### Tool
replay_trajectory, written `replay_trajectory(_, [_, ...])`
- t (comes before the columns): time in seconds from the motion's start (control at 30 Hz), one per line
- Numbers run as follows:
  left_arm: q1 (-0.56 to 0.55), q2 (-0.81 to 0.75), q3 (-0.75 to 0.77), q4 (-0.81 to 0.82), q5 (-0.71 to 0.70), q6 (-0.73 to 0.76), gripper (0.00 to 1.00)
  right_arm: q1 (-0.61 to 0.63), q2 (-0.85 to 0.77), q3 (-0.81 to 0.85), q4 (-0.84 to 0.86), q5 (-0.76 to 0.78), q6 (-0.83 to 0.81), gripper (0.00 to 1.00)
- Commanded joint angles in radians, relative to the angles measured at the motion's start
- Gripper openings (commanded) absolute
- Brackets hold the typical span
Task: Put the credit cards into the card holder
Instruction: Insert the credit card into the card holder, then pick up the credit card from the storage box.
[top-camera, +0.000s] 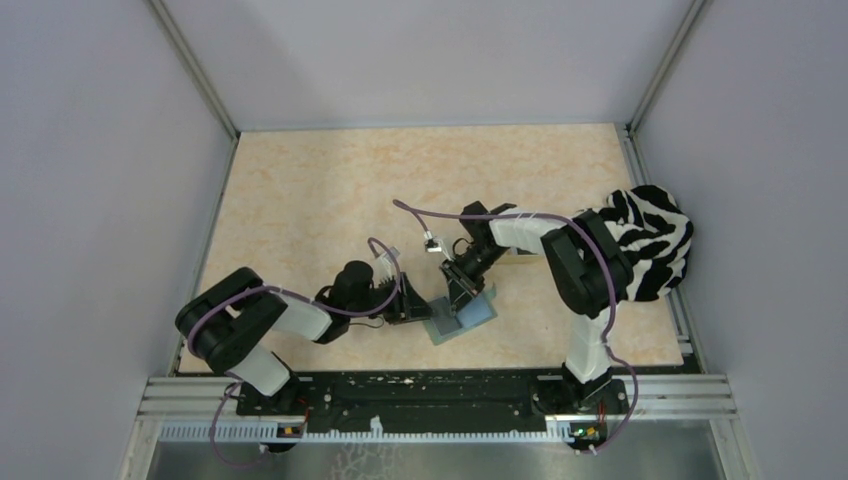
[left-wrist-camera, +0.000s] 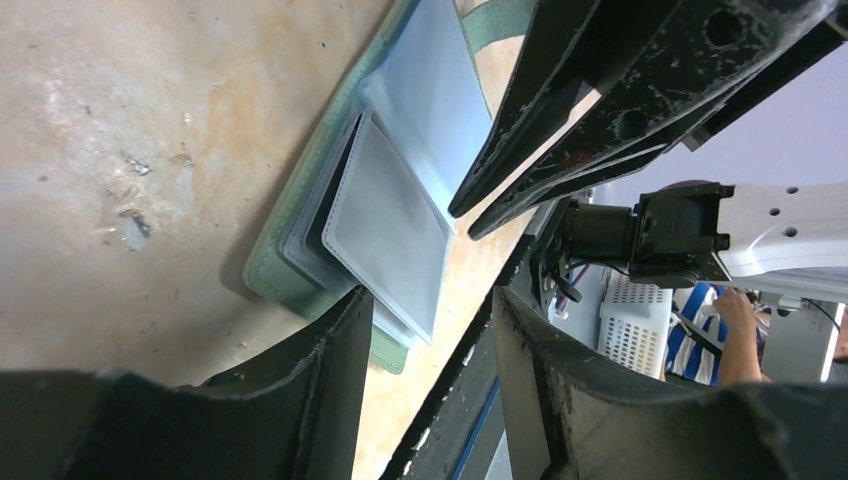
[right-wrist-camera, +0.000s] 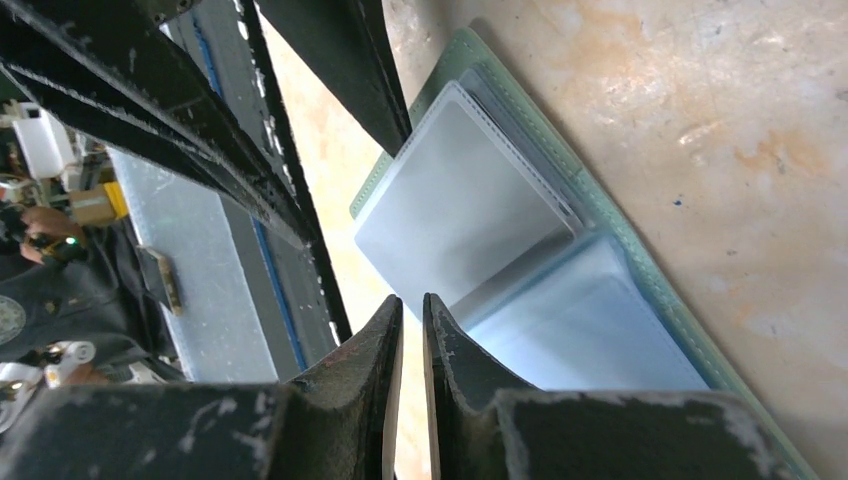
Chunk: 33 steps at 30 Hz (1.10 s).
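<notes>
At the card holder's (top-camera: 470, 312) nine o'clock the left gripper (left-wrist-camera: 428, 300) was held apart, empty; at twelve the right gripper (right-wrist-camera: 412, 300) was nearly closed. A sleeve (right-wrist-camera: 460, 200) might be pinched and dragged.

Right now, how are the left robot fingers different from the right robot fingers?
The left fingers stand apart with a clear gap, while the right fingers are almost together, with only a thin slit between them. The left fingers come at the card holder from its left side, and the right fingers reach over it from the far side. Both pairs are black, both are close to the open card holder, and no card shows between either pair.
</notes>
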Motion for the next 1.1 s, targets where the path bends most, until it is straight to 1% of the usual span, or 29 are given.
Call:
replay_trajectory(0.0, [-0.006,-0.056,0.0,-0.082,-0.053,0.057,0.53,0.002,-0.108,0.038,-0.006,0.051,-0.054,0.13])
replay_trajectory(0.1, [-0.006,-0.107,0.023,-0.199,-0.1,0.116,0.53,-0.041,-0.19,0.042,-0.017,0.056,-0.093,0.14])
replay_trajectory(0.2, [-0.006,-0.173,0.056,-0.352,-0.178,0.196,0.53,-0.126,-0.293,0.036,0.002,0.05,-0.11,0.14])
replay_trajectory(0.27, [-0.005,-0.227,0.07,-0.419,-0.217,0.243,0.53,-0.198,-0.367,0.035,0.034,0.061,-0.104,0.15])
replay_trajectory(0.37, [-0.003,-0.329,0.094,-0.502,-0.279,0.306,0.54,-0.264,-0.472,0.046,0.109,0.102,-0.075,0.18])
replay_trajectory(0.4, [-0.001,-0.36,0.102,-0.522,-0.294,0.333,0.55,-0.272,-0.501,0.053,0.135,0.135,-0.068,0.21])
replay_trajectory(0.43, [0.0,-0.39,0.109,-0.535,-0.304,0.364,0.56,-0.277,-0.531,0.062,0.156,0.173,-0.062,0.3])
replay_trajectory(0.47, [0.0,-0.417,0.115,-0.544,-0.317,0.395,0.59,-0.279,-0.546,0.071,0.174,0.22,-0.061,0.44])
replay_trajectory(0.5, [0.0,-0.443,0.121,-0.552,-0.329,0.422,0.65,-0.279,-0.559,0.071,0.2,0.268,-0.043,0.64])
replay_trajectory(0.53, [0.0,-0.465,0.126,-0.557,-0.339,0.445,0.72,-0.283,-0.566,0.067,0.236,0.31,-0.008,0.8])
replay_trajectory(0.57, [0.001,-0.485,0.133,-0.559,-0.338,0.473,0.79,-0.295,-0.559,0.069,0.263,0.321,0.044,0.91])
replay_trajectory(0.6, [0.002,-0.5,0.149,-0.573,-0.328,0.503,0.85,-0.312,-0.54,0.082,0.273,0.29,0.099,0.95])
replay_trajectory(0.63, [0.002,-0.509,0.177,-0.608,-0.314,0.545,0.9,-0.334,-0.506,0.106,0.26,0.221,0.141,0.95])
replay_trajectory(0.67, [0.002,-0.513,0.212,-0.647,-0.301,0.581,0.91,-0.353,-0.467,0.131,0.25,0.147,0.185,0.94])
replay_trajectory(0.73, [0.002,-0.504,0.32,-0.77,-0.288,0.641,0.92,-0.39,-0.408,0.157,0.256,0.036,0.239,0.87])
replay_trajectory(0.77, [0.002,-0.494,0.395,-0.83,-0.289,0.671,0.92,-0.405,-0.394,0.145,0.281,0.025,0.261,0.86])
replay_trajectory(0.83, [0.002,-0.471,0.508,-0.969,-0.311,0.732,0.93,-0.424,-0.389,0.082,0.364,0.051,0.315,0.85])
replay_trajectory(0.87, [0.002,-0.464,0.551,-1.023,-0.341,0.735,0.92,-0.433,-0.389,0.051,0.397,0.059,0.336,0.85])
replay_trajectory(0.93, [0.002,-0.452,0.611,-1.076,-0.325,0.746,0.93,-0.447,-0.385,0.006,0.428,0.07,0.363,0.84])
replay_trajectory(1.0, [0.002,-0.443,0.695,-1.155,-0.313,0.765,0.98,-0.466,-0.382,-0.022,0.448,0.086,0.394,0.83])
replay_trajectory(1.07, [0.002,-0.444,0.752,-1.213,-0.308,0.819,0.99,-0.488,-0.377,-0.044,0.476,0.094,0.423,0.81])
